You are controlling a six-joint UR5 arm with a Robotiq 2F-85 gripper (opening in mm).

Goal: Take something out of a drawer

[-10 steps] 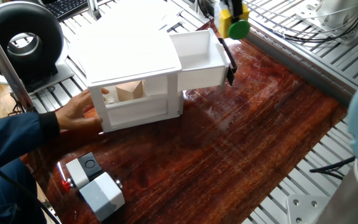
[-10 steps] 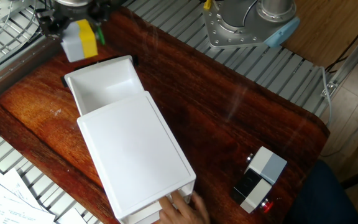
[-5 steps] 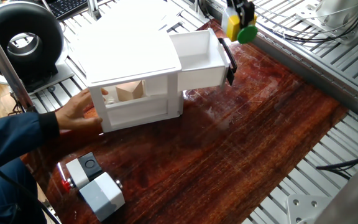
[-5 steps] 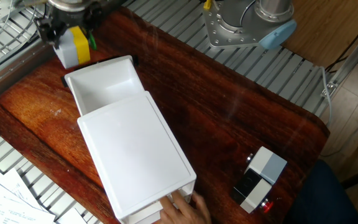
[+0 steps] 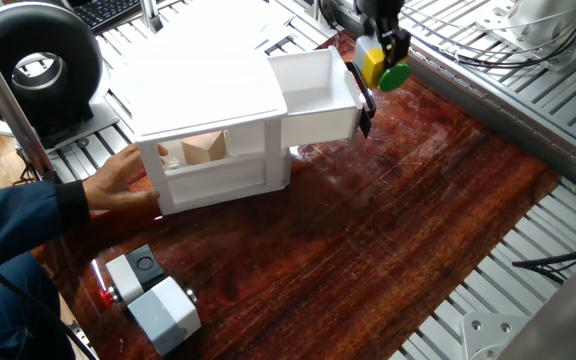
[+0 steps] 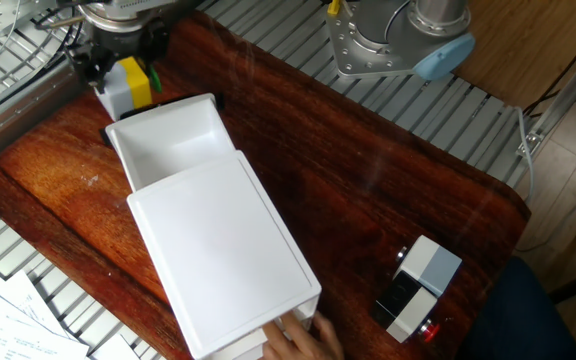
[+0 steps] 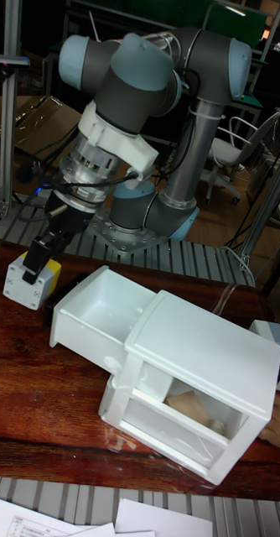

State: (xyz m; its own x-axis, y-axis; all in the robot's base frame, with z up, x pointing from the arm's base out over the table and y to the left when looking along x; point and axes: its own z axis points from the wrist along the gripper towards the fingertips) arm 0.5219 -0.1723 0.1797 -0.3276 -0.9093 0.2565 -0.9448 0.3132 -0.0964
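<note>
My gripper is shut on the small yellow block, whose round green disc faces right. It hangs low just beyond the handle end of the drawer. The drawer is a shallow white tray, pulled out of the cabinet's top slot, with a black bar handle; its inside shows bare. From the other side, the gripper holds the block past the drawer's far end. In the tall view the gripper grips the block left of the drawer.
A person's hand rests against the cabinet's back end. A tan wedge lies in the lower drawer. A grey box with a red button stands near the front left. Metal rails border the wooden table.
The gripper has come down with the block, from above the drawer's front to low beside the handle. The cabinet has shifted slightly under the hand.
</note>
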